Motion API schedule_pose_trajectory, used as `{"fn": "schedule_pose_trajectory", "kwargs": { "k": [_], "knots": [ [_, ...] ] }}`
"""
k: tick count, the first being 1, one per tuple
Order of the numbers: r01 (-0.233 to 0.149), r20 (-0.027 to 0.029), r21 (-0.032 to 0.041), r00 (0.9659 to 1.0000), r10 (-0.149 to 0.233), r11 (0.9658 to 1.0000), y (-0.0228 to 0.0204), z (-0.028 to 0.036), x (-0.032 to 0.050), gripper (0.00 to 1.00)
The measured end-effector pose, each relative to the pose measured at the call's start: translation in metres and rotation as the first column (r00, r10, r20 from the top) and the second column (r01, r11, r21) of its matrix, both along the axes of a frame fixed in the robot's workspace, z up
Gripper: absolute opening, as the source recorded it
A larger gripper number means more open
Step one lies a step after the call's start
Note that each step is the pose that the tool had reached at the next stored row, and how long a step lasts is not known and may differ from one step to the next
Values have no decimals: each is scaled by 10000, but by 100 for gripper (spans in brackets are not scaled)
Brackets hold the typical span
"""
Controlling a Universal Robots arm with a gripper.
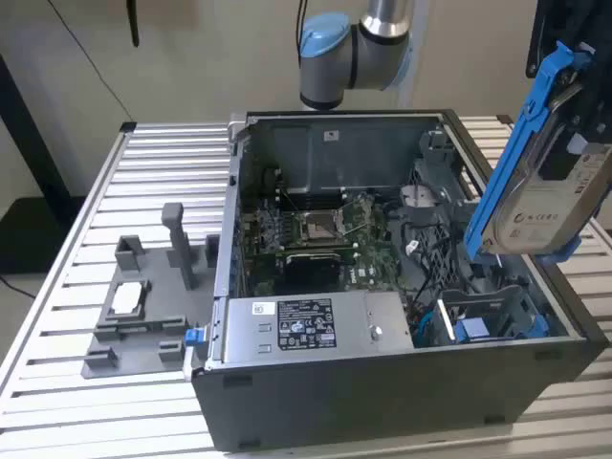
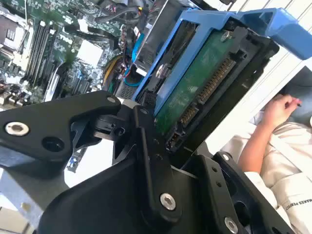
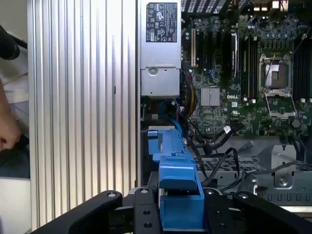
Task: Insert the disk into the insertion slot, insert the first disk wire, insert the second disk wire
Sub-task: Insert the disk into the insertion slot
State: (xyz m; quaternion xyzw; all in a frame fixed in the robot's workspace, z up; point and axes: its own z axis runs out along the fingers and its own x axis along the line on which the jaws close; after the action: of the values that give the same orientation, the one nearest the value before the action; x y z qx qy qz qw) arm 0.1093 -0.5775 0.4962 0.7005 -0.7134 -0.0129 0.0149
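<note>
**A:** Entry one, the jaws?

**B:** Gripper [image 3: 180, 212]: jaws clamped on the disk [image 1: 547, 196], with black fingers [image 3: 145, 214] on either side of its blue carrier. The disk hangs tilted, high over the computer case [image 1: 382, 392] at the exterior view's right, and touches nothing else.

**A:** Entry two, the destination?

**B:** Probably the grey bay [image 1: 483, 316] in the case corner beneath the disk, near the power supply [image 1: 306, 330]. Not yet entered.

**A:** Handling note?

**B:** My judgement is to square the carrier to the bay before any descent. Turn the connector edge [image 2: 209, 87] toward the cables [image 3: 219, 141], and keep clear of their loose loops. A plastic frame likely binds if skewed.

**A:** Not catalogued?

**B:** Bay mouth: in plain view below the disk in the exterior view. Disk wires: cannot be told apart among the black and blue cables. Finger contact: hidden by the carrier. A person's hand [image 2: 278, 109]: well apart from the disk, arm cut off.
</note>
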Motion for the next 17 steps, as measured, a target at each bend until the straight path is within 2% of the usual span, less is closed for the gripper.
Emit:
{"fn": "schedule_pose_trajectory", "kwargs": {
  "k": [13, 17],
  "knots": [
    [0, 0, -1, 10000, 0, 10000, 0, -3, 0, 33],
    [0, 6, 2, 10000, 0, 10000, 0, -49, 0, 33]
  ]
}}
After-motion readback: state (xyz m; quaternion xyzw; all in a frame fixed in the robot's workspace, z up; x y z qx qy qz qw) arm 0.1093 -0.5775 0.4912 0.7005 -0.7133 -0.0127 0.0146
